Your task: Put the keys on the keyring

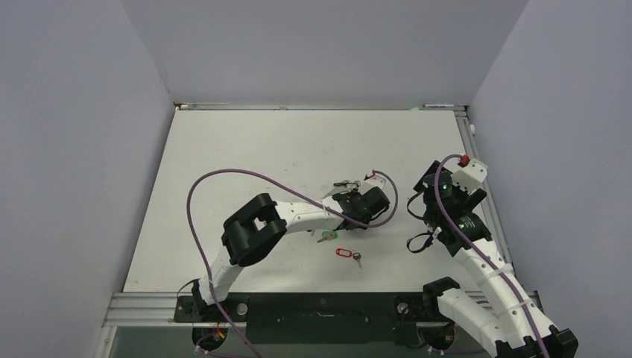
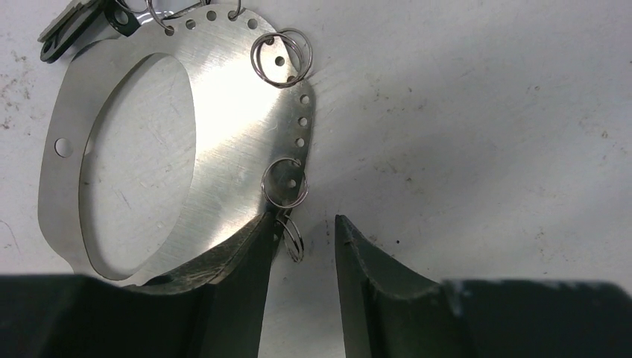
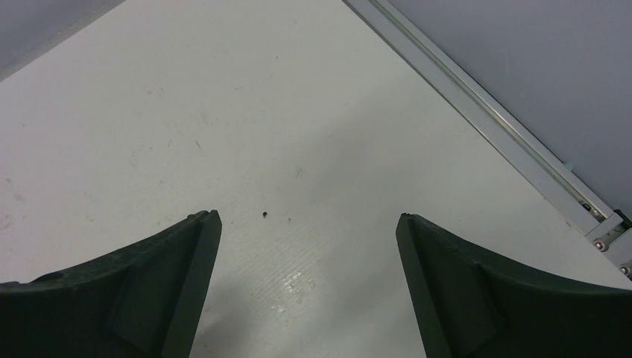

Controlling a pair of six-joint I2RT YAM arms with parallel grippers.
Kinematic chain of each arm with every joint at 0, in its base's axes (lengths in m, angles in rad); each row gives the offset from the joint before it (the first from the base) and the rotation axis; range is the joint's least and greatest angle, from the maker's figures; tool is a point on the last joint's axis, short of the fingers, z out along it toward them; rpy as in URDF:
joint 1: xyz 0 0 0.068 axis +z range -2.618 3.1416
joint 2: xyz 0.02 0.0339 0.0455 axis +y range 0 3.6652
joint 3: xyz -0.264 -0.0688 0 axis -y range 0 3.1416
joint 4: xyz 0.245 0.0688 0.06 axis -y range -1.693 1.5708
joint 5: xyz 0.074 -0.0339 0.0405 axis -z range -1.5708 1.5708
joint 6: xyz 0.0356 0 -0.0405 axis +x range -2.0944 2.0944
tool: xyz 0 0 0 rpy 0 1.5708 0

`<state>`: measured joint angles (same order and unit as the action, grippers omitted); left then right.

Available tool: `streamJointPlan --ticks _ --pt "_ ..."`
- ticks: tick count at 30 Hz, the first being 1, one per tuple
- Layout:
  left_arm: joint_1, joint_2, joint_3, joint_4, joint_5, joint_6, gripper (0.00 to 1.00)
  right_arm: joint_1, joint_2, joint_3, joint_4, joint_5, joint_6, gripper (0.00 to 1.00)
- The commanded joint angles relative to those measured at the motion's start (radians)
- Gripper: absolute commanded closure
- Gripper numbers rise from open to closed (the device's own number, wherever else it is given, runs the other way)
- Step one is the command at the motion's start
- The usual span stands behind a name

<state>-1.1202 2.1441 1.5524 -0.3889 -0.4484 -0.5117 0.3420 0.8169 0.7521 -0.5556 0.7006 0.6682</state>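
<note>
The left claw (image 2: 304,220) stands narrow astride a small split ring (image 2: 294,239) at the edge of the keyring (image 2: 231,112), likely to seize it, while the keys (image 1: 343,253) lie loose on the counter (image 1: 261,149) nearby and the right claw (image 3: 307,215) waits wide and empty.

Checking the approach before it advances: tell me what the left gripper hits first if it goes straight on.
The left gripper would likely meet the small split ring between its jaws, on the keyring; table just behind, depth unclear.
</note>
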Motion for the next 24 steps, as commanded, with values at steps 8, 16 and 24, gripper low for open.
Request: streamJointPlan --ticks 8,16,24 --pt "-0.011 0.007 0.062 0.023 -0.056 0.004 0.72 0.006 0.01 0.037 0.011 0.01 -0.007 0.08" --pt "-0.032 0.016 0.103 -0.026 -0.114 0.001 0.72 0.006 0.017 0.035 0.023 -0.011 -0.014 0.08" --pt "-0.03 0.047 0.129 -0.062 -0.125 -0.015 0.72 0.006 0.008 0.035 0.022 -0.009 -0.022 0.08"
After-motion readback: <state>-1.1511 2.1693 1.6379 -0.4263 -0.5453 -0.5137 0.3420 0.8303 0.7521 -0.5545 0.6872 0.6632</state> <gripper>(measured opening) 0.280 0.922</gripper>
